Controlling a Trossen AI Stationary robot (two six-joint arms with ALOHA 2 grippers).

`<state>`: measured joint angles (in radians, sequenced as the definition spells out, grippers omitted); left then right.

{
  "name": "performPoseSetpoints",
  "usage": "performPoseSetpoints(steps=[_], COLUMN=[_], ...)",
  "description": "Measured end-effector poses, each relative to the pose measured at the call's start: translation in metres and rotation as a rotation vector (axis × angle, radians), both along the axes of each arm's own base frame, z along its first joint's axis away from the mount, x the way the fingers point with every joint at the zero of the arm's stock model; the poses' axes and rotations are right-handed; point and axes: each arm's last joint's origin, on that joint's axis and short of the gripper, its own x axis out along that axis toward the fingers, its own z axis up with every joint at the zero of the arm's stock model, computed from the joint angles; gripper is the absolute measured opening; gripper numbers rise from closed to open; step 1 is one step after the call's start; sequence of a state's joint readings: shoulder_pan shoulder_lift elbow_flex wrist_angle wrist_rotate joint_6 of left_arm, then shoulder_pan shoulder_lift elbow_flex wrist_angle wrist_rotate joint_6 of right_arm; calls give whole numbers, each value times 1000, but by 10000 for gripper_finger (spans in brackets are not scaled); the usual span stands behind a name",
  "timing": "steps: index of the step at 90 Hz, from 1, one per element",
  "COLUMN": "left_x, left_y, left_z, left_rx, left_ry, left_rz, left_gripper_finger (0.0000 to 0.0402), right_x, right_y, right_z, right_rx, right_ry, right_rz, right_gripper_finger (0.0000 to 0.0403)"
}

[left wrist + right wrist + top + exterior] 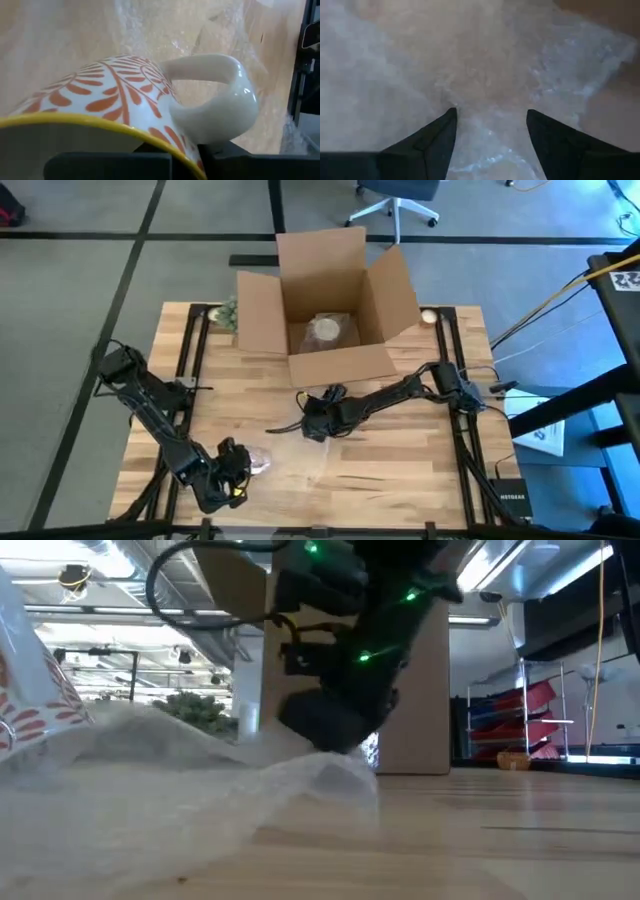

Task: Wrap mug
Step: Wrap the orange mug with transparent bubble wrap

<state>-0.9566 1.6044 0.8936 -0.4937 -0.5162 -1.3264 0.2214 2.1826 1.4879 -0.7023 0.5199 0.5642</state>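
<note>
The mug (115, 95) is white with an orange leaf pattern, a yellow rim and a white handle (220, 95). It lies tilted at the near left of the table (255, 462), and my left gripper (232, 477) is shut on it. A clear sheet of bubble wrap (300, 445) lies flat on the table's middle, reaching to the mug. My right gripper (491, 117) stands open over the wrap's far part (316, 422), fingers pointing down at it. In the low view the mug (30, 690) shows at the left edge behind the wrap (200, 780). My left gripper holds the mug at its yellow rim (150, 137), close to the handle, coming from the table's near left side. The mug's rim runs between the fingers. The mug points away from the gripper, tilted, over the wrap's edge. Whether my right gripper touches the wrap (490, 145) under its fingertips, I cannot tell.
An open cardboard box (330, 305) stands at the table's far middle with a wrapped item (325, 330) inside. A green thing (225, 313) lies left of the box and a small round thing (428, 316) right of it. Bare wood shows at the near right.
</note>
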Motion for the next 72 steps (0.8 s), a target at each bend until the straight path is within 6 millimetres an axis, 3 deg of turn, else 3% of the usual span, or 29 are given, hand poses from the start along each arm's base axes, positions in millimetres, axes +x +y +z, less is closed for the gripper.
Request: performPoseSetpoints(steps=[18, 37, 51, 62, 72], left_x=[-3, -6, -6, -6, -1], left_y=[-1, 1, 6, 20, 30], left_z=[2, 23, 46, 42, 33], left_rx=[-1, -37, -7, 121, 141], left_ry=[-3, -28, -118, -90, -49], left_rz=[-12, -50, -34, 14, 51], left_gripper_finger=[2, 2, 2, 2, 2], right_x=[-36, -35, -24, -8, 2], right_y=[9, 35, 78, 102, 105], right_z=[21, 68, 72, 63, 55], right_rx=[-72, 7, 86, 88, 66], right_ry=[220, -60, -246, -380, -440], right_rz=[-10, 38, 249, 394, 414], right_gripper_finger=[227, 227, 227, 227, 227])
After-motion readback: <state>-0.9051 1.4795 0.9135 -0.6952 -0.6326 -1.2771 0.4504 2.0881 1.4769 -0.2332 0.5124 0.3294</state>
